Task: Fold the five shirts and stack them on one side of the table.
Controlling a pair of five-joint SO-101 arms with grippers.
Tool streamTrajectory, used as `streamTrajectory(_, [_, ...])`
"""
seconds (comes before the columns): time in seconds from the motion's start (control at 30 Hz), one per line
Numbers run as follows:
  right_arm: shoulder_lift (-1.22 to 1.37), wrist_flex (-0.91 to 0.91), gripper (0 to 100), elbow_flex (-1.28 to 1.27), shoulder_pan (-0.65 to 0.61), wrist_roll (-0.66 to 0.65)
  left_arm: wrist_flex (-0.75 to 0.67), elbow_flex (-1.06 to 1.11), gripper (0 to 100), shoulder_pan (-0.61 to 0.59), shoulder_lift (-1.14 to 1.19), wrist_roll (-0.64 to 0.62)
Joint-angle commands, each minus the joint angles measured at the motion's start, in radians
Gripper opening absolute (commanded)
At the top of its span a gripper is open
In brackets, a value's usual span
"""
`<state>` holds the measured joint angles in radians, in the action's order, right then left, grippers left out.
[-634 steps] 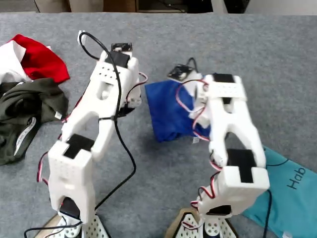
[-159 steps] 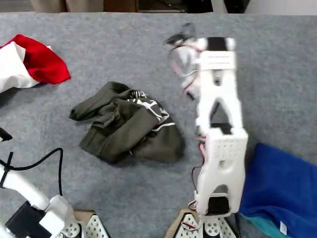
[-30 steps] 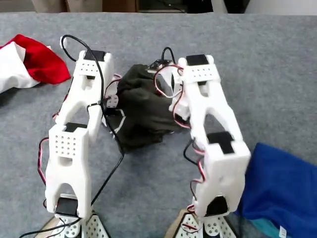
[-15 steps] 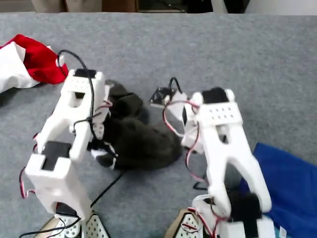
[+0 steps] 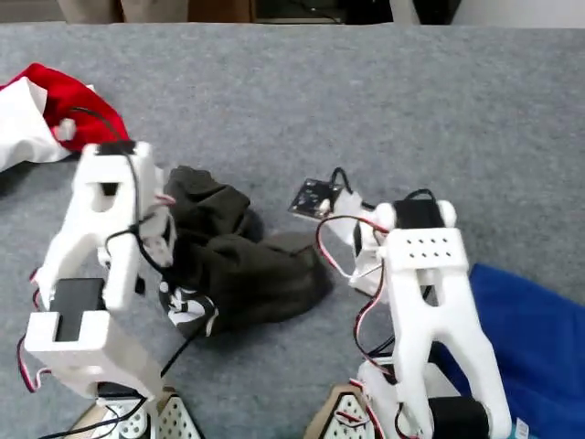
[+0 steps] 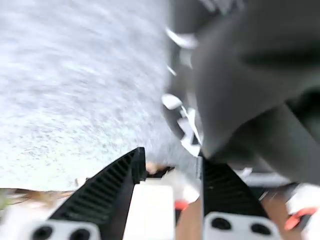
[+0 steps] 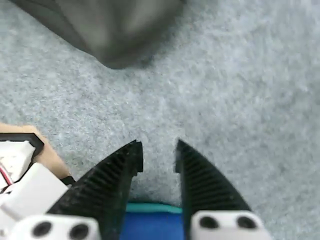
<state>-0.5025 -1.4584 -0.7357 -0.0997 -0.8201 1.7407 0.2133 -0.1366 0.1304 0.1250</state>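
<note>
Shirt-folding step, dark shirt [image 5: 247,270] crumpled on bench [image 5: 457,110]; your left hand [image 6: 170,157] and right hand [image 7: 156,145] both gape empty, so next likely regrip an edge.

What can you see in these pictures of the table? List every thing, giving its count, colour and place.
table: one, grey, under everything.
dark shirt: one, dark olive, crumpled in the middle between the two arms.
red shirt: one, red, far left corner.
white shirt: one, white, left edge, touching the red shirt.
blue shirt: one, blue, near right side.
teal shirt: one, teal, an edge showing beside the blue shirt.
left arm: one, white, left of the dark shirt.
right arm: one, white, right of the dark shirt.
left gripper: one, black, open, beside the dark shirt.
right gripper: one, black, open, over bare table.
</note>
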Motion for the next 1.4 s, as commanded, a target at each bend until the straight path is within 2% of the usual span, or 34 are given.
streamTrajectory(0.0, [-0.018, 0.011, 16.0, 0.084, 0.019, -0.008, 0.018, -0.164, 20, -0.051, -0.042, -0.087])
streamTrajectory(0.13, [0.030, 0.068, 15.9, 0.154, 0.015, 0.041, 0.003, -0.371, 20, -0.046, -0.016, -0.170])
streamTrajectory(0.27, [0.139, 0.091, 15.9, 0.236, -0.013, 0.083, -0.074, -0.525, 20, 0.060, 0.071, -0.344])
streamTrajectory(0.33, [0.200, 0.095, 15.9, 0.263, -0.027, 0.109, -0.104, -0.580, 20, 0.126, 0.137, -0.390])
streamTrajectory(0.5, [0.314, 0.135, 15.8, 0.305, -0.019, 0.158, -0.118, -0.750, 20, 0.259, 0.311, -0.408])
streamTrajectory(0.67, [0.358, 0.186, 15.7, 0.302, -0.012, 0.183, -0.117, -0.944, 19, 0.307, 0.504, -0.407])
streamTrajectory(0.83, [0.366, 0.227, 15.7, 0.298, -0.015, 0.183, -0.100, -1.096, 18, 0.311, 0.696, -0.404])
streamTrajectory(1.03, [0.366, 0.241, 15.7, 0.298, -0.015, 0.181, -0.031, -1.212, 1, 0.261, 0.845, -0.359])
streamTrajectory(1.17, [0.366, 0.261, 15.7, 0.298, -0.016, 0.183, 0.003, -1.266, 2, 0.187, 0.869, -0.345])
streamTrajectory(1.37, [0.366, 0.261, 15.7, 0.300, -0.019, 0.183, 0.018, -1.326, 2, 0.054, 0.869, -0.255])
